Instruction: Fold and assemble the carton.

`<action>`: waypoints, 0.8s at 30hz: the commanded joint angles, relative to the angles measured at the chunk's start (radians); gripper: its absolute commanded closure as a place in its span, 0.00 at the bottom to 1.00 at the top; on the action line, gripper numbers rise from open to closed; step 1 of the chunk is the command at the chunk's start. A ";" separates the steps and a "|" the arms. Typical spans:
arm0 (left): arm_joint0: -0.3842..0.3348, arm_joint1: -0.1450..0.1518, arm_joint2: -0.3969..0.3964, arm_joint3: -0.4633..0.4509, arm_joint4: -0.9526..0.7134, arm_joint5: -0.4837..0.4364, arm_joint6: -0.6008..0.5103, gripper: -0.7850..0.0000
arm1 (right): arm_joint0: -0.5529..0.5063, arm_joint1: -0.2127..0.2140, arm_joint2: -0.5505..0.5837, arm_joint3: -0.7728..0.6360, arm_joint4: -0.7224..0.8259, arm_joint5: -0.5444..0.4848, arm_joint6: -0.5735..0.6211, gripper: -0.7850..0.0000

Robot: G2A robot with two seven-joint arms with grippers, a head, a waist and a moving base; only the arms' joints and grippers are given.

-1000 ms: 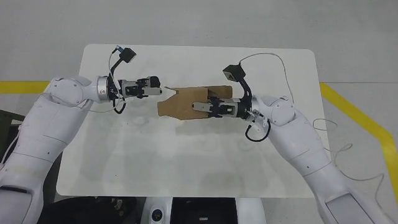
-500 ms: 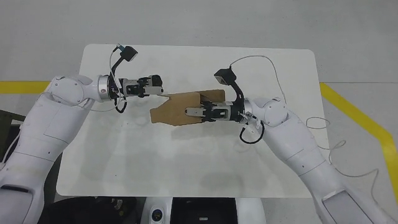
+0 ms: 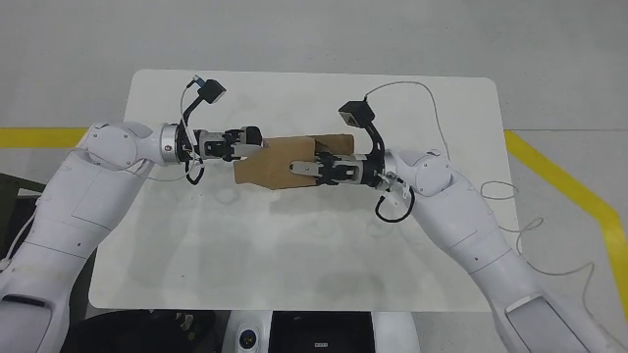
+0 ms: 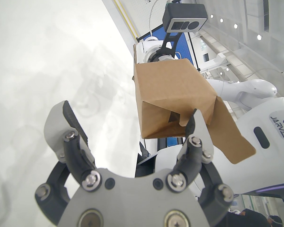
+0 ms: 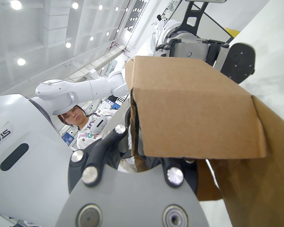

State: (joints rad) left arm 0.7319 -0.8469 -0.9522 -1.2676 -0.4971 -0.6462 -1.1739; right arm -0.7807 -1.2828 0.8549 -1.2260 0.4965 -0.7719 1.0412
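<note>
A brown carton [image 3: 280, 162] is held above the middle of the white table [image 3: 442, 255], part folded into a box. One end is open, with a loose flap [image 4: 229, 133] hanging from it. My right gripper [image 3: 306, 169] is shut on the carton's wall at the end nearest that arm, and the cardboard [image 5: 191, 109] hides one of its fingertips. My left gripper [image 4: 130, 121] is open at the carton's other, open end. One of its fingertips [image 4: 195, 125] lies against the edge by the flap, the other stands apart beside the box. From the right wrist, a left pad [image 5: 240, 62] shows behind the carton.
The table's top is bare around the carton, with room on all sides. A thin white cable [image 3: 432, 98] loops from the right arm over the table's far right part. Yellow floor tape [image 3: 559, 172] runs beside the table.
The right arm has carried the carton left towards the left gripper and turned it slightly. The left gripper has closed the gap to the carton's open end.
</note>
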 commanded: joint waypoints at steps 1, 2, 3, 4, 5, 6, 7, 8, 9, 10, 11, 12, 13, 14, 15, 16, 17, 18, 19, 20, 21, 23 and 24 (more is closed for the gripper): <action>-0.001 0.000 0.002 -0.001 -0.001 -0.001 0.001 0.00 | 0.001 -0.001 0.000 0.001 0.001 -0.001 0.002 1.00; -0.002 0.000 0.003 0.000 -0.001 -0.001 0.001 0.00 | 0.001 -0.002 -0.001 0.001 0.001 -0.002 0.003 1.00; -0.003 0.001 0.003 0.000 -0.002 -0.001 0.001 0.00 | 0.002 -0.003 -0.002 0.001 0.002 -0.002 0.003 1.00; -0.003 0.001 0.004 0.000 -0.002 -0.001 0.001 0.00 | 0.002 -0.003 -0.002 0.001 0.003 -0.003 0.004 1.00; -0.004 0.001 0.005 0.000 -0.002 -0.002 0.002 0.00 | 0.002 -0.004 -0.003 0.000 0.003 -0.002 0.004 1.00; -0.005 0.001 0.006 0.000 -0.001 -0.001 0.001 0.00 | 0.002 -0.005 -0.005 -0.001 0.003 -0.002 0.005 1.00; -0.005 0.001 0.008 -0.001 -0.001 -0.001 0.001 0.00 | 0.003 -0.006 -0.006 -0.001 0.004 -0.001 0.006 1.00; -0.005 0.001 0.009 -0.001 -0.002 -0.002 0.002 0.00 | 0.003 -0.006 -0.008 -0.002 0.004 -0.001 0.006 1.00; -0.005 0.001 0.011 -0.002 -0.003 -0.002 0.002 0.00 | 0.004 -0.007 -0.009 -0.002 0.005 -0.001 0.006 1.00; -0.004 0.001 0.013 -0.002 -0.004 -0.002 0.002 0.00 | 0.005 -0.008 -0.010 -0.002 0.005 -0.001 0.006 1.00; -0.004 0.001 0.014 -0.004 -0.005 -0.002 0.002 0.00 | 0.005 -0.009 -0.011 -0.002 0.006 -0.002 0.005 1.00; -0.004 0.001 0.015 -0.004 -0.005 -0.002 0.002 0.00 | 0.005 -0.010 -0.012 -0.002 0.006 -0.003 0.004 1.00; -0.004 0.001 0.015 -0.003 -0.006 -0.002 0.002 0.00 | 0.006 -0.010 -0.013 -0.001 0.006 -0.003 0.004 1.00; -0.004 0.001 0.016 -0.003 -0.008 -0.002 0.002 0.00 | 0.006 -0.011 -0.014 -0.001 0.006 -0.003 0.004 1.00; -0.005 0.001 0.016 -0.003 -0.009 -0.002 0.002 0.00 | 0.007 -0.011 -0.014 -0.001 0.007 -0.004 0.003 1.00; -0.005 0.001 0.017 -0.002 -0.009 -0.002 0.002 0.00 | 0.007 -0.012 -0.015 0.000 0.007 -0.004 0.003 1.00; -0.005 0.001 0.017 -0.002 -0.009 -0.002 0.002 0.00 | 0.007 -0.012 -0.015 0.001 0.007 -0.004 0.003 1.00; -0.006 0.002 0.017 -0.002 -0.009 -0.003 0.003 0.00 | 0.007 -0.013 -0.015 0.001 0.008 -0.003 0.003 1.00; -0.006 0.002 0.017 -0.001 -0.008 -0.004 0.004 0.00 | 0.008 -0.013 -0.015 0.002 0.009 -0.003 0.004 1.00; -0.006 0.002 0.017 -0.001 -0.007 -0.004 0.004 0.00 | 0.008 -0.013 -0.015 0.002 0.009 -0.003 0.004 1.00; -0.006 0.002 0.017 -0.001 -0.008 -0.005 0.005 0.00 | 0.008 -0.013 -0.015 0.003 0.009 -0.003 0.004 1.00; -0.006 0.003 0.017 -0.001 -0.008 -0.005 0.005 0.00 | 0.007 -0.013 -0.014 0.006 0.006 -0.004 0.003 1.00; -0.006 0.004 0.016 0.000 -0.009 -0.005 0.005 0.00 | 0.005 -0.013 -0.011 0.009 0.005 -0.005 0.001 1.00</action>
State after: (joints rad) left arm 0.7259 -0.8439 -0.9349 -1.2683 -0.5049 -0.6509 -1.1693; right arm -0.7740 -1.2960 0.8416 -1.2202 0.5031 -0.7757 1.0442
